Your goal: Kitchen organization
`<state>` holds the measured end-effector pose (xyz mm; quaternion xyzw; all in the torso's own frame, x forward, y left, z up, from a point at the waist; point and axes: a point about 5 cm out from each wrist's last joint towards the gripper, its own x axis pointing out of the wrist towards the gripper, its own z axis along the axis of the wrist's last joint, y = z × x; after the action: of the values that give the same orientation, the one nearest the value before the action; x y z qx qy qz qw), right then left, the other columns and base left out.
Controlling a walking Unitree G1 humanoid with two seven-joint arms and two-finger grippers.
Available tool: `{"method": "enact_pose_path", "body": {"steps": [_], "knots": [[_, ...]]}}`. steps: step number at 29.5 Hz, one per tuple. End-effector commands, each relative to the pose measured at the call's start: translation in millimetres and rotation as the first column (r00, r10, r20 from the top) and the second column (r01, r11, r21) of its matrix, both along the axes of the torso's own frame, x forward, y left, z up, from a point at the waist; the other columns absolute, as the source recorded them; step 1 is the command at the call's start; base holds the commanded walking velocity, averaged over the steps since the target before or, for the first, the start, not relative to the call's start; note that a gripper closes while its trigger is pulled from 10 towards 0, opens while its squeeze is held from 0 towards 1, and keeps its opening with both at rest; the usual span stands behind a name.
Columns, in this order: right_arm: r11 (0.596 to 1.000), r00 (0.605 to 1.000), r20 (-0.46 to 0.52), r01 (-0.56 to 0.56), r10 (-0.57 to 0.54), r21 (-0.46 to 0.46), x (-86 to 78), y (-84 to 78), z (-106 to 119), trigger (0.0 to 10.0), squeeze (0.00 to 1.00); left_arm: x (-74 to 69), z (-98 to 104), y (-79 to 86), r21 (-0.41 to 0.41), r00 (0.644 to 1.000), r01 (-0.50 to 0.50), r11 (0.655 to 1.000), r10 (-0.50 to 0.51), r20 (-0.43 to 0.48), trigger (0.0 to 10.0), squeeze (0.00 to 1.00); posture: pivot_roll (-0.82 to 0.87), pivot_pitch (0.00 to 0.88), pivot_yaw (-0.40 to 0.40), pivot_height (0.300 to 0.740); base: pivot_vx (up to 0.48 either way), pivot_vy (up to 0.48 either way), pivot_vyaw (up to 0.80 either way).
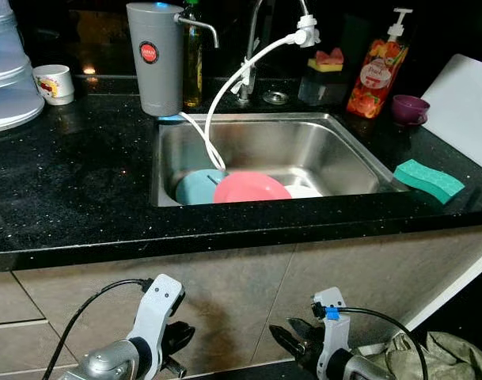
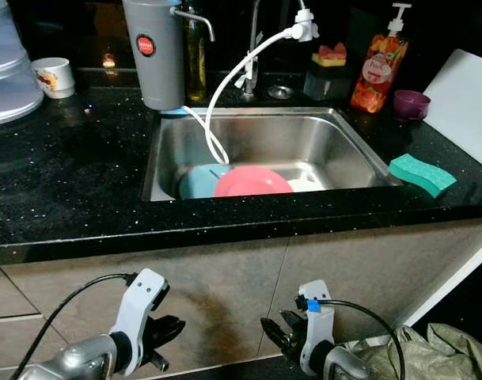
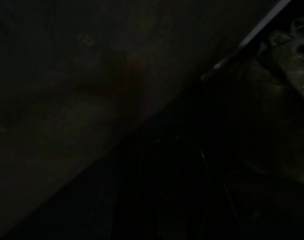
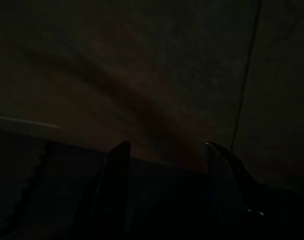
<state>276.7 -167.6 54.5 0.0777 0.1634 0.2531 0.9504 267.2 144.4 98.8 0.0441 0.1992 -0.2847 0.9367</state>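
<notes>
With both grippers, left [image 1: 180, 339] closed and right [image 1: 286, 339] parted, empty at lower frame, we risked snagging the hose [image 1: 233, 83] reaching the pink plate [image 1: 252, 188].

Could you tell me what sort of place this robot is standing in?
A home kitchen, most likely: a stainless steel sink holding a pink plate, a speckled black stone countertop, and an orange pump soap bottle.

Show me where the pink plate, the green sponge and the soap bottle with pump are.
pink plate [image 1: 252, 188], left eye view, middle of its top face.
green sponge [image 1: 429, 180], left eye view, its top surface.
soap bottle with pump [image 1: 377, 77], left eye view, its label.
</notes>
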Motion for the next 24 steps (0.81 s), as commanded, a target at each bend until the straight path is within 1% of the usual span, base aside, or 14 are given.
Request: {"method": "enact_pose_path", "body": {"steps": [1,3,6,7,10,15,21,24], "knots": [[0.999,0.999,-0.02,0.031,-0.031,-0.025,-2.5,-5.4,-8,10.0,0.0,-1.2,-11,-2.2,0.035,1.0,-0.009,0.999,0.01,-0.026,10.0,0.0,0.1,0.195,-0.073,0.74,0.0,0.0,0.0],[0.997,0.998,-0.027,0.063,-0.064,-0.035,-1.2,-7.9,-13,10.0,0.0,3.6,-19,-2.0,0.082,0.999,-0.043,0.996,0.046,-0.03,10.0,0.0,0.1,0.192,-0.071,0.74,0.0,0.0,0.0],[0.991,0.992,-0.036,0.118,-0.12,-0.058,-0.2,-11.3,-21,10.0,0.0,7.5,-26,-3.5,0.099,0.997,-0.07,0.993,0.073,-0.029,10.0,0.0,0.1,0.188,-0.07,0.74,0.0,0.0,0.0],[0.988,0.989,-0.04,0.142,-0.144,-0.063,-0.4,-12.9,-24,10.0,0.0,8.0,-28,-3.6,0.101,0.996,-0.077,0.992,0.081,-0.032,10.0,0.0,0.11,0.182,-0.07,0.74,0.0,0.0,0.0],[0.984,0.984,-0.048,0.167,-0.17,-0.062,-1.8,-14.3,-28,10.0,0.0,7.5,-31,-2.1,0.107,0.995,-0.086,0.99,0.091,-0.036,10.0,0.0,0.11,0.179,-0.071,0.74,0.0,0.0,0.0],[0.983,0.983,-0.047,0.177,-0.18,-0.052,-2.3,-15.6,-29,10.0,0.0,8.3,-31,3.3,0.107,0.994,-0.102,0.989,0.106,-0.031,10.0,0.0,0.11,0.192,-0.074,0.74,0.0,0.0,0.0],[0.981,0.981,-0.038,0.186,-0.188,-0.054,-0.1,-19.8,-29,10.0,0.0,10.6,-33,1.4,0.102,0.993,-0.108,0.989,0.111,-0.03,10.0,0.0,0.1,0.192,-0.067,0.74,0.0,0.0,0.0],[0.974,0.975,-0.011,0.222,-0.223,-0.036,2.9,-26.2,-24,10.0,0.0,14.5,-34,-4.5,0.098,0.995,-0.089,0.991,0.092,-0.028,10.0,0.0,0.09,0.171,-0.045,0.74,0.0,0.0,0.0]]}}
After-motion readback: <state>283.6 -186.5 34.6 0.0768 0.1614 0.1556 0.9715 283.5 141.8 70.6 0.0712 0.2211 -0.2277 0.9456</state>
